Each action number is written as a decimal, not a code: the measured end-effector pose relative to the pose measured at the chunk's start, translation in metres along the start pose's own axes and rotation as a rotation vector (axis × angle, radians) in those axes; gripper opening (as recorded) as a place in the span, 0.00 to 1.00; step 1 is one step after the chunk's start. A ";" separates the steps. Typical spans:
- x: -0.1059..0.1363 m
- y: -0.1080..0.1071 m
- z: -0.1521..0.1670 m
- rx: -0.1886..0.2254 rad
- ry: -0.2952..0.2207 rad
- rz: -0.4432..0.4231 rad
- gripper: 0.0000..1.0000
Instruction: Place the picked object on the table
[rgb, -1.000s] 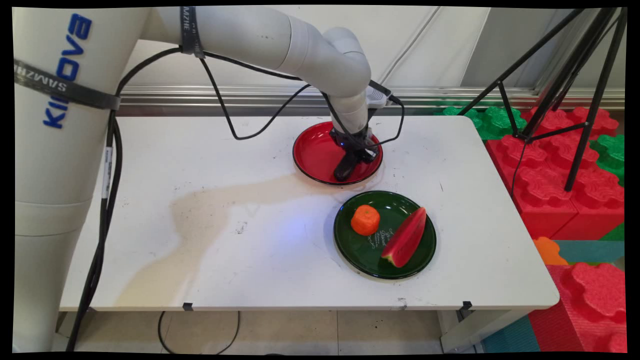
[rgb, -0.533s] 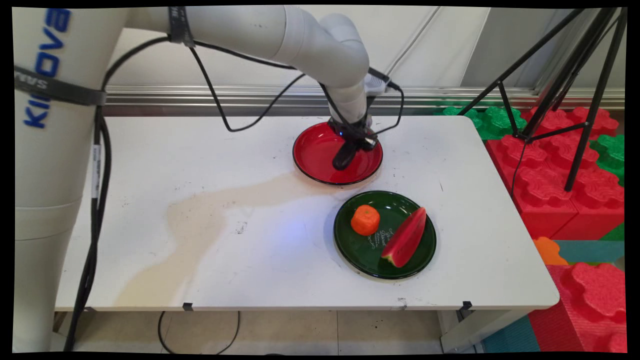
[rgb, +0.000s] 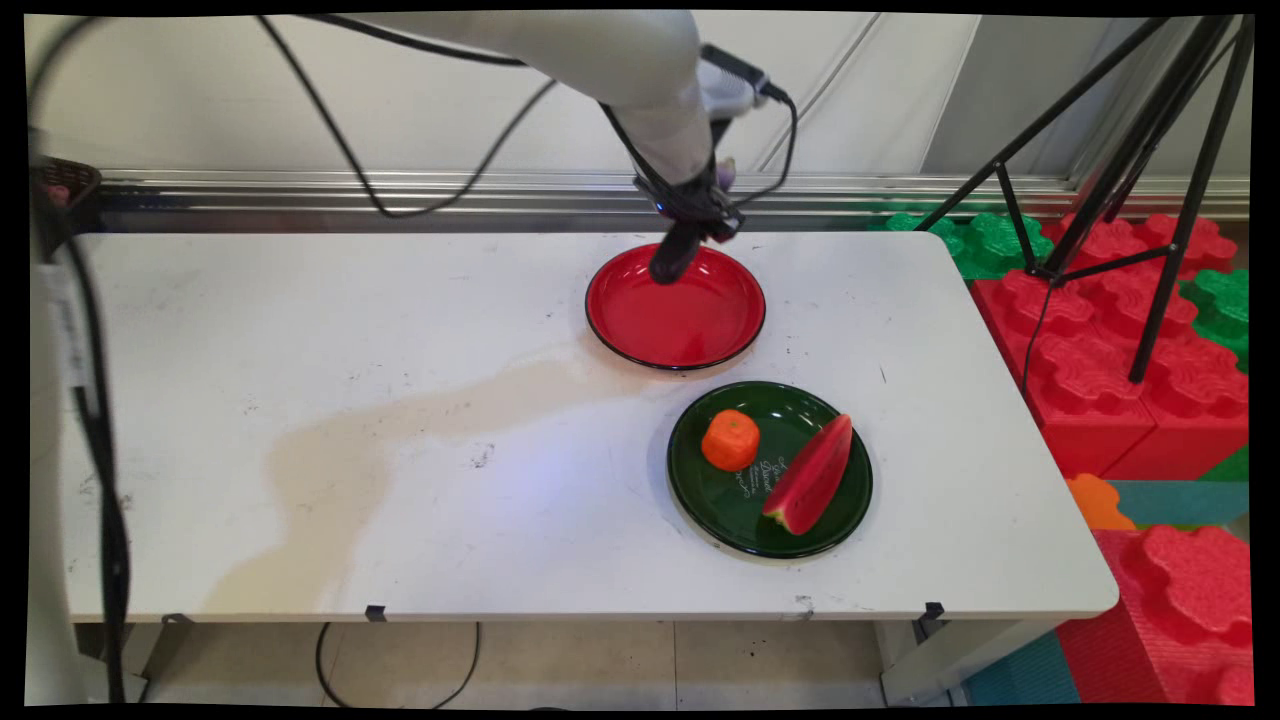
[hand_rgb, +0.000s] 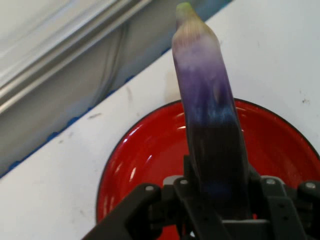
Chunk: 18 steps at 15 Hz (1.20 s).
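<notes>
Two plates share the white table (rgb: 400, 330), the largest surface here, with the arm's brownish shadow across its middle. Next in size, the red plate (rgb: 690, 335) sits toward the far edge and the green plate (rgb: 735, 505) lies just beside it on the near side, carrying a watermelon slice (rgb: 810, 475) and an orange piece (rgb: 730, 440), apart from each other. Above the red plate's far rim hangs the gripper (hand_rgb: 220, 200), clamped on an eggplant (hand_rgb: 207, 110), a purple toy with a greenish tip, lifted off the plate. It looks light, stiff and smooth, probably hollow plastic, so it could slip or swivel in a loose pinch; the grip sits at its thick dark end, where a hold across the width seems soundest. Black cables dangle from the arm over the table's far side; tripod legs (rgb: 1090, 180) and foam blocks (rgb: 1120, 350) stand off to the picture's right, well apart.
</notes>
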 end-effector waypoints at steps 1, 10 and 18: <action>-0.001 -0.003 -0.008 0.001 0.010 0.000 0.00; -0.068 -0.050 -0.100 0.026 0.041 0.066 0.00; -0.145 -0.058 -0.136 -0.020 -0.048 0.189 0.00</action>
